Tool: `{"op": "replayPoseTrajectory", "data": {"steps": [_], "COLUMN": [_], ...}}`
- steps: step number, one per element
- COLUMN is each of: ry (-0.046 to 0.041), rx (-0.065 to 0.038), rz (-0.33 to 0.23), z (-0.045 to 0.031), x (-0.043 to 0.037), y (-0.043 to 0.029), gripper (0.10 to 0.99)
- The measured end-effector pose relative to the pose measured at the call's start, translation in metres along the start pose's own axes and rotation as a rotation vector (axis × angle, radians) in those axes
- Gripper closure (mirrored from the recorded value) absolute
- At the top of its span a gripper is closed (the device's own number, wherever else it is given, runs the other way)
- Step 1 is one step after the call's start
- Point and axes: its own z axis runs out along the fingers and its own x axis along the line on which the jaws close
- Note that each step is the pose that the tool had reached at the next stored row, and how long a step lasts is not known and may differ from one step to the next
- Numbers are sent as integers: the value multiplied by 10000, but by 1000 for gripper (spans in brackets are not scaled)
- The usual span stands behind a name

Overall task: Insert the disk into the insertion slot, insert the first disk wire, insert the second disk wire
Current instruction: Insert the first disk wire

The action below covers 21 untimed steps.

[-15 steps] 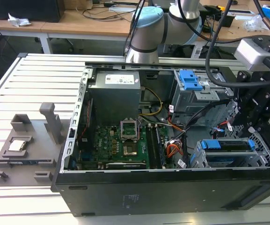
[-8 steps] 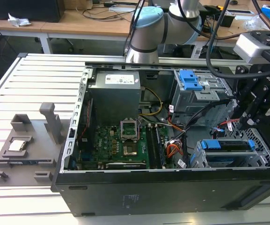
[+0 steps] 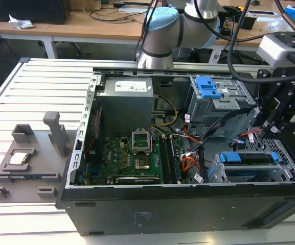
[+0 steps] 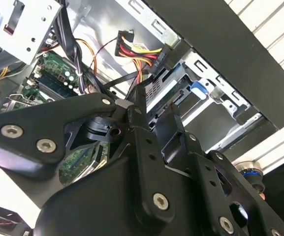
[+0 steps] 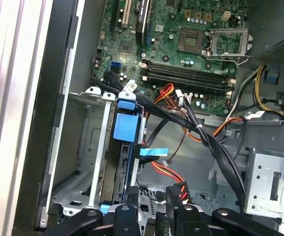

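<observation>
The black fingers [image 5: 125, 216] stand apart with nothing clamped between them. They hang about level with the rim of an open computer case [image 3: 188, 217], over the corner at the exterior view's right.

Through the gap between them, the second wrist view shows the rear end of the disk [image 4: 167, 84]. The disk lies in the insertion slot [image 3: 220, 172], its blue carrier roughly level with the top of that bay, so the first step looks done.

A black power connector [image 4: 157, 59] with red, yellow and black wires sits just beyond the fingertips, right at the disk's rear. Whether it is plugged in cannot be told. A flat light-blue data cable [image 5: 154, 151] lies near the disk's edge, and its end is not clear.

The wire work seems to be the step in hand. It calls for holding a connector by its body, squaring it to the disk's port and pushing straight, in very little room.

A thick bundle of black cables [image 5: 215, 147] runs close beside the fingers and could snag. The taller drive cage [image 3: 216, 99] with a blue clip stands just beyond the slot, and the case wall hems in the other side.

Farther off are the motherboard [image 3: 137, 153] and the power supply [image 3: 124, 99]. The case rests on a slatted desk [image 3: 35, 92], where a grey fixture [image 3: 19, 161] sits right beside it.
</observation>
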Motion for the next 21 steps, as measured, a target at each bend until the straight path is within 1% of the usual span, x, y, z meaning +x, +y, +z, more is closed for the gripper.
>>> {"op": "replayPoseTrajectory", "data": {"steps": [3,7,15,18,21], "ry": [19,42,89,146,238], "rx": [-1,-2,-7,-16,-33], "rz": [-147,-332,-532,-629,-707], "z": [6,18,38,55,74], "x": [-14,-71,-139,-167,-182], "y": [-41,-110,-188,-224,-249], "gripper": [725,725,725,725,725]}}
